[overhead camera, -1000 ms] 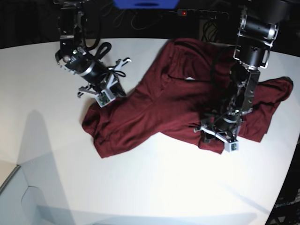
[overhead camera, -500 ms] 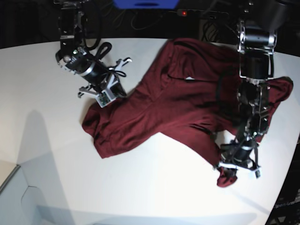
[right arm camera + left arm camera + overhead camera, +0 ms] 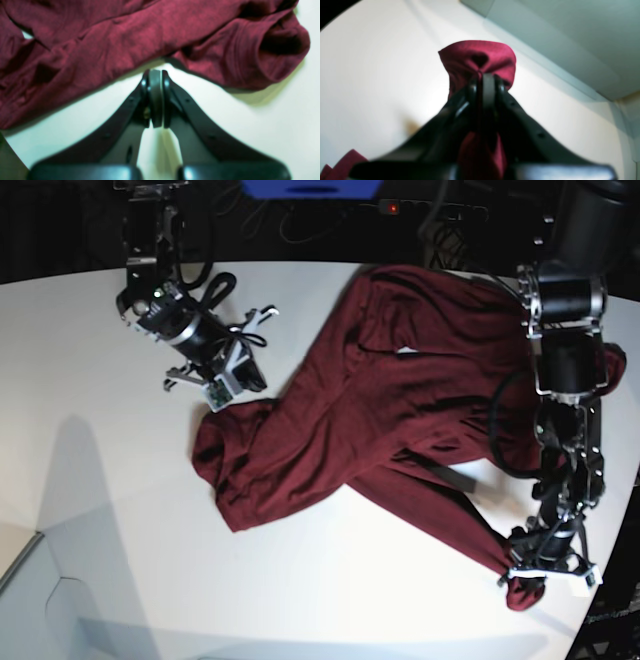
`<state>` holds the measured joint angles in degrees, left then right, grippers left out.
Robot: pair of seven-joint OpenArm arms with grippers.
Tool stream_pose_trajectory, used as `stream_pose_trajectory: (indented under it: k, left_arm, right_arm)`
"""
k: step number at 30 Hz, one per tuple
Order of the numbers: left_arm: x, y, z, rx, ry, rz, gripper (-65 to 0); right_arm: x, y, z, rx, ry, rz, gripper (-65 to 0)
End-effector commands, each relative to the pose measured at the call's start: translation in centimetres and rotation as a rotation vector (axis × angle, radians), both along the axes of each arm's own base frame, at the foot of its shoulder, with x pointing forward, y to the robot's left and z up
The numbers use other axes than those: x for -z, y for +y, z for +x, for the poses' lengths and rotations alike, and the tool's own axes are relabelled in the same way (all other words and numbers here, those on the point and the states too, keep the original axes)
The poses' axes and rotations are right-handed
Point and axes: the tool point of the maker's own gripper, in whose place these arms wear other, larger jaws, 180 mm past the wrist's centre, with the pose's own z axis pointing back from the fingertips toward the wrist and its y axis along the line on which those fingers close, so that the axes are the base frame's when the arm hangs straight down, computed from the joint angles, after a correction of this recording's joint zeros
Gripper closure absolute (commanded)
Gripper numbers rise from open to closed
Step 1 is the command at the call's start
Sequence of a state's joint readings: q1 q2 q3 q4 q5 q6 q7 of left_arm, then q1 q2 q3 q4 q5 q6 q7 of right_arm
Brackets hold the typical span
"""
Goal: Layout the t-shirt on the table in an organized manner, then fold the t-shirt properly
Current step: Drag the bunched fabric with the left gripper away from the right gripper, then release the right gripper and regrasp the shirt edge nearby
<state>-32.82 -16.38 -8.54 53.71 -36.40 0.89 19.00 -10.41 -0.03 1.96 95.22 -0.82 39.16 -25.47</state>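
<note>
Rightward, t-shirt (image 3: 400,400) near table (image 3: 330,580) edge

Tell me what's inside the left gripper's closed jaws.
The left gripper is shut on a bunched corner of the t-shirt, which pokes out past its tips above the table. How deep the cloth runs between the pads is hidden.

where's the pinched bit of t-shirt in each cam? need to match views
Base: bunched cloth tip at lower right, in the left gripper.
Left wrist: center top, bulging past the shut jaws.
Right wrist: not in it; only the loose t-shirt above the right gripper.
Shared landmark: white table.
</note>
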Motion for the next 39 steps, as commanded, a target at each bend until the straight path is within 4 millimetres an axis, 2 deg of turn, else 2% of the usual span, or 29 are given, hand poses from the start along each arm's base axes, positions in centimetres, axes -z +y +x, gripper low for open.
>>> stream_pose_trajectory:
  k: [1,3,6,8,10,16,19,24,28,34,39]
  left_arm:
    - [-2.7,1.7,1.1,-0.026,-0.062,0.016,-0.1]
    - [-1.4,3.0,1.1,-0.052,-0.020,0.011,-0.1]
    - [-0.9,4.9,0.7,-0.104,-0.035,0.032,-0.1]
    - [-0.6,6.0,0.3,-0.130,-0.043,0.052,-0.1]
    - [1.2,6.9,-0.8,-0.149,-0.013,0.063,-0.1]
    - [4.1,8.5,-2.7,-0.173,0.062,0.075,-0.1]
    - [4.5,8.4,-2.8,-0.171,0.069,0.077,-0.4]
    - [6.3,8.7,-3.6,-0.180,0.117,0.068,-0.5]
    - [7.3,8.9,-4.0,-0.186,0.142,0.064,-0.5]
    - [8.1,8.9,-4.6,-0.186,0.162,0.063,-0.3]
    - [8.8,8.9,-5.2,-0.185,0.177,0.066,-0.2]
  right_arm:
    - [-1.3,0.5,0.7,-0.008,-0.046,0.033,0.0]
    - [-1.3,0.5,0.7,-0.008,-0.046,0.033,0.0]
    - [-1.6,0.5,1.0,-0.008,-0.054,0.034,0.0]
    - [-2.3,0.5,1.9,-0.007,-0.079,0.033,0.0]
    - [-3.1,0.2,2.9,-0.003,-0.104,0.028,0.0]
    - [-5.1,-1.5,6.3,-0.004,-0.143,-0.061,-0.7]
    - [-5.6,-2.0,8.8,0.003,-0.131,-0.094,-8.5]
    - [-5.7,-2.2,12.9,0.007,-0.106,-0.094,-24.4]
    - [-5.4,-2.6,16.2,0.011,-0.068,-0.084,-33.5]
    - [-5.2,-1.9,19.9,0.014,-0.024,-0.020,-39.9]
    - [-4.8,-1.4,21.2,0.024,-0.047,0.075,-39.7]
